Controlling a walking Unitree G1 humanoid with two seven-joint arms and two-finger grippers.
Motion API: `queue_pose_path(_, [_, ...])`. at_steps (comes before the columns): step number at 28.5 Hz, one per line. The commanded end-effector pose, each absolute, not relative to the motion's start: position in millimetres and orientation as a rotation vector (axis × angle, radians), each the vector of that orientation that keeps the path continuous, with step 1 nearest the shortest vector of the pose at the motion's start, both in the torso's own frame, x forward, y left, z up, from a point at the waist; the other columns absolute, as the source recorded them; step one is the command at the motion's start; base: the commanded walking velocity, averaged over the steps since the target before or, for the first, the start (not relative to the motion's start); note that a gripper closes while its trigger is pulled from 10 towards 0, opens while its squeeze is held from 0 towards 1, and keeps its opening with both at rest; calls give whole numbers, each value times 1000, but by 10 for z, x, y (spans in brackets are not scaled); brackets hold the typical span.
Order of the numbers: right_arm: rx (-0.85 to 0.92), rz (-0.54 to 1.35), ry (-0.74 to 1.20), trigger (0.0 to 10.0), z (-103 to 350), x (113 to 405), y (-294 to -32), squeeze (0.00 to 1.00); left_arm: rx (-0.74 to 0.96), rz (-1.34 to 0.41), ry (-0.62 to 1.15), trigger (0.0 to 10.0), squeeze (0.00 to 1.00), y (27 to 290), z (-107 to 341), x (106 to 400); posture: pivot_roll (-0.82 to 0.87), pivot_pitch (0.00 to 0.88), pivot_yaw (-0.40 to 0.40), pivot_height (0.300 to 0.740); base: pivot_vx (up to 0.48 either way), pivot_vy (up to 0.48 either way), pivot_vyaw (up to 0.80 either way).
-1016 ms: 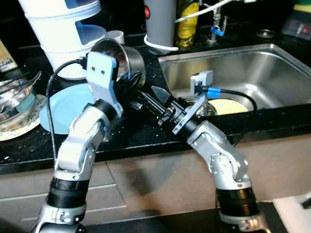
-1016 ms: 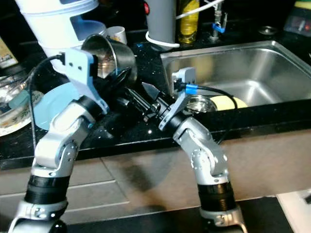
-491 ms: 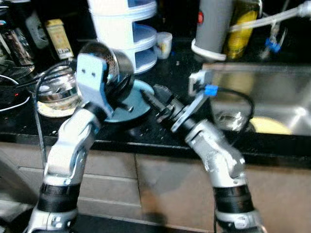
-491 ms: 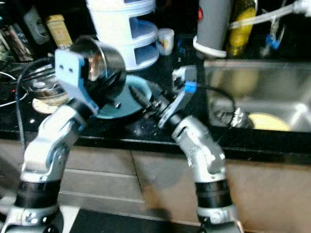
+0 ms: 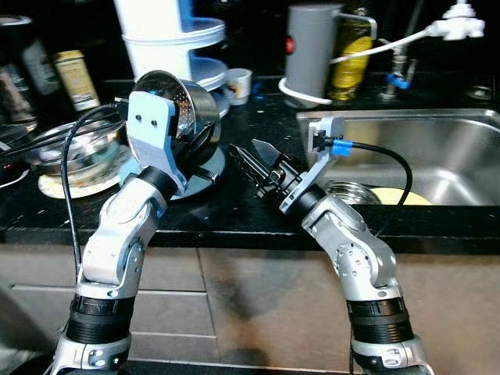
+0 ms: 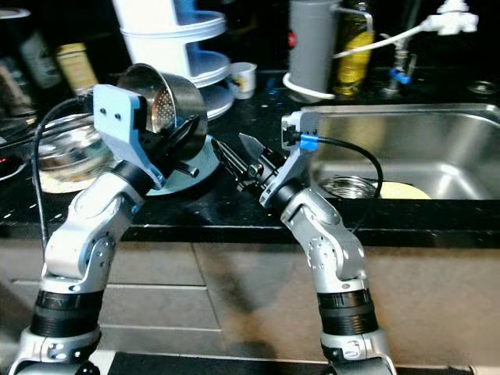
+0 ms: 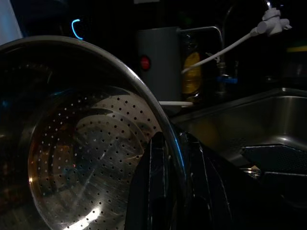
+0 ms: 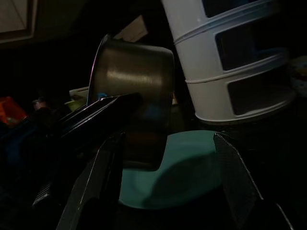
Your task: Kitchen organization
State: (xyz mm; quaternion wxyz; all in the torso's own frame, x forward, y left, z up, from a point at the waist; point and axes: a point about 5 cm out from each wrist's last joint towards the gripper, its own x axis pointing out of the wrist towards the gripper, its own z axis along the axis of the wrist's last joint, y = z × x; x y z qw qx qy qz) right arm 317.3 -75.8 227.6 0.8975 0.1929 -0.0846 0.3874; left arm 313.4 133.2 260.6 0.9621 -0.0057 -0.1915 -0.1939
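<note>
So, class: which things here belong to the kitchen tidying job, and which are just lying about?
In the job:
- steel colander, its rim clamped in the left end effector
- right end effector, open beside it
- blue plate below

Lying about:
- white tiered rack
- grey jug
- sink
- small cup

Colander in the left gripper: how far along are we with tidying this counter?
Done: the colander is lifted off the counter, its rim clamped by the left gripper above the blue plate. In hand: placing it; no destination is evident. The right gripper hovers open, empty. Left: the plate, the bowls on the left, items in the sink.
</note>
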Motion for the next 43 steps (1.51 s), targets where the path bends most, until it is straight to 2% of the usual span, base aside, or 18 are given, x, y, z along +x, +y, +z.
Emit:
queue_pose_path(1, [400,805,-175,10000,2269,3172,-743,0,-10,-396,-409,10000,0,1336,2666,3127,8,0,39,740,0,-442,0])
queue_pose_path(19, [403,797,-178,10000,2279,3187,-759,0,-20,-400,-419,10000,0,1315,2698,3138,10,0,42,740,0,-417,0])
queue_pose_path(43, [400,791,-175,10000,2273,3208,-788,0,-34,-381,-446,10000,0,1381,2745,3153,10,0,38,740,12,0,0])
